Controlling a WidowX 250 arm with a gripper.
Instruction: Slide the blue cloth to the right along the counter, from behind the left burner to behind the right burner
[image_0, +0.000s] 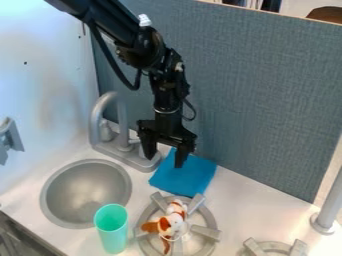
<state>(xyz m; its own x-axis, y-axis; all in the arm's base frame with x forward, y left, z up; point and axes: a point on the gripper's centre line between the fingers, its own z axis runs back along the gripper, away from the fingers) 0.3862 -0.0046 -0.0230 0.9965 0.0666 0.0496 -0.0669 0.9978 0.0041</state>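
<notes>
The black gripper (164, 159) hangs fingers down at the upper middle, open, with nothing between its two fingers. It is above the upper left part of a blue cloth (184, 174), which lies flat on the counter behind the stove burner; whether the fingertips touch it I cannot tell. A white, orange and brown plush toy (173, 220) lies on the grey burner (210, 232). Left of that burner stands a teal cup (111, 229), upright.
A round metal sink (85, 192) is at the left, with a grey faucet (120, 130) behind it, close to the gripper's left. A blue-grey partition (247, 95) rises behind. A second burner (275, 248) and a grey post (328, 205) are at the right.
</notes>
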